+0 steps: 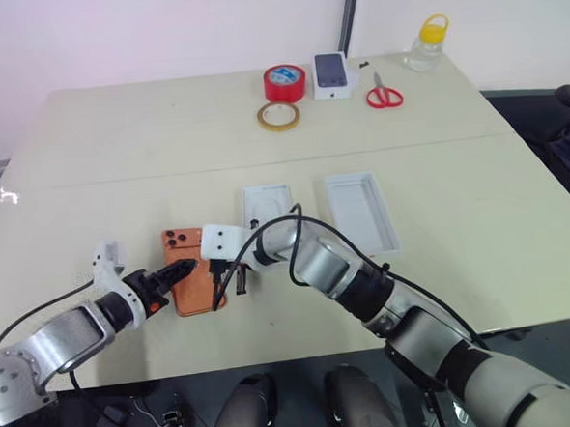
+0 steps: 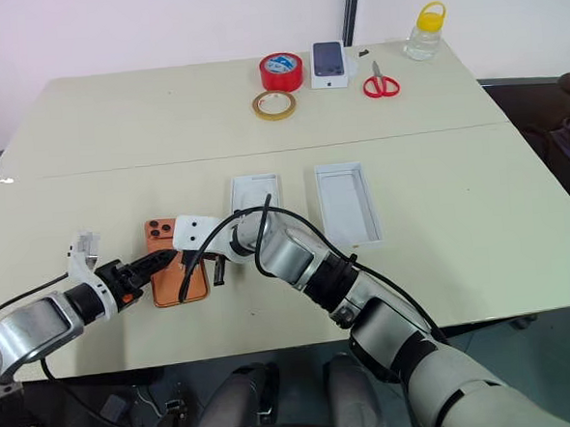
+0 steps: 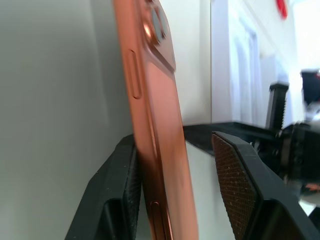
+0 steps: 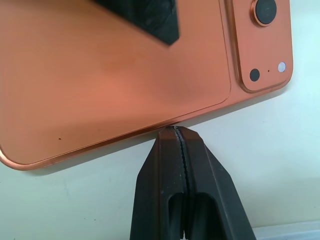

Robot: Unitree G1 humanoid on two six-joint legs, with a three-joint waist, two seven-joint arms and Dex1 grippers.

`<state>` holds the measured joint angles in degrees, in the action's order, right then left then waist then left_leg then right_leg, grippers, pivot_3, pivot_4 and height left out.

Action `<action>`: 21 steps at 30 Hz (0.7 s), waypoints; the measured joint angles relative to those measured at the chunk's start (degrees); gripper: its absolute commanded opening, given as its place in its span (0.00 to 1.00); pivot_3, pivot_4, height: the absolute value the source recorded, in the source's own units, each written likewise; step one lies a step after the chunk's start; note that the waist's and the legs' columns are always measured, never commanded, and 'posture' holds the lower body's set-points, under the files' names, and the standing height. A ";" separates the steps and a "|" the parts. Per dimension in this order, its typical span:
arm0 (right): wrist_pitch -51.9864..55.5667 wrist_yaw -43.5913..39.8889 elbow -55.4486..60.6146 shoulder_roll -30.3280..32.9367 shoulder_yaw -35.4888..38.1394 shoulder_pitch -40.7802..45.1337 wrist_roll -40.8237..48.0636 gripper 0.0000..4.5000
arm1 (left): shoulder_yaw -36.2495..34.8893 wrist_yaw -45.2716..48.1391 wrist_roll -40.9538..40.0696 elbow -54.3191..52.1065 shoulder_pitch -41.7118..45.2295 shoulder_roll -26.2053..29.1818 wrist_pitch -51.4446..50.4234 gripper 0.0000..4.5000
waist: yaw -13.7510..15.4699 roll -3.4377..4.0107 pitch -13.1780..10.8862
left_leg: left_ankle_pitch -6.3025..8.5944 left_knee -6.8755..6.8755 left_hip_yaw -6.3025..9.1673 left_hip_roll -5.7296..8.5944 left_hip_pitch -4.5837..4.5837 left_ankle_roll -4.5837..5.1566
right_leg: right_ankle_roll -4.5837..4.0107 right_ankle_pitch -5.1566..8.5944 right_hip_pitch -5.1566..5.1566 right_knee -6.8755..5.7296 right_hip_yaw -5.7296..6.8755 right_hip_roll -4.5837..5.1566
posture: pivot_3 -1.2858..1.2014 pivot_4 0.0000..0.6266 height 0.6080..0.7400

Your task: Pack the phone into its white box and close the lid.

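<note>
The copper-orange phone (image 1: 194,277) lies back up near the table's front edge, its camera cluster at the far end. My left gripper (image 1: 183,271) comes in from the left and straddles the phone's left long edge. In the left wrist view one pad (image 3: 131,185) touches the phone (image 3: 160,150), while the other pad (image 3: 235,175) stands off its back with a gap. My right gripper (image 4: 173,131) is shut, tips against the phone's right long edge. The white box (image 1: 268,207) lies just beyond, showing a white panel with an oval recess. The lid (image 1: 362,214) lies open side up to its right.
At the far side sit a red tape roll (image 1: 285,82), a tan tape ring (image 1: 278,116), a dark-screened phone on a small white box (image 1: 331,75), red scissors (image 1: 384,96) and a yellow-capped bottle (image 1: 427,42). The table's front edge runs close behind both grippers.
</note>
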<state>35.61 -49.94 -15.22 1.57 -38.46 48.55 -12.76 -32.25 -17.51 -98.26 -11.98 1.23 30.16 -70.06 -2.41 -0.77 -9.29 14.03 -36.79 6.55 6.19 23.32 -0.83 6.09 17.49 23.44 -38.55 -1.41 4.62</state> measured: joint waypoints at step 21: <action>4.68 0.36 7.72 2.52 4.78 -0.25 2.23 0.00 | 7.12 -5.26 -12.52 0.29 1.92 6.99 16.54 0.01 | 0.97 -0.04 -0.05 | -0.01 0.21 0.02 0.01 0.05 -0.01 | -0.06 -0.04 0.04 0.24 0.02 0.01 | 0.52 0.24 1.00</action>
<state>40.29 -49.58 -7.50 4.09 -33.68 48.31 -10.53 -25.13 -22.77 -110.78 -11.69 3.15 37.15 -53.52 -1.43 -0.81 -9.35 14.02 -36.59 6.57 6.20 23.37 -0.84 6.03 17.44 23.48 -38.31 -1.39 4.63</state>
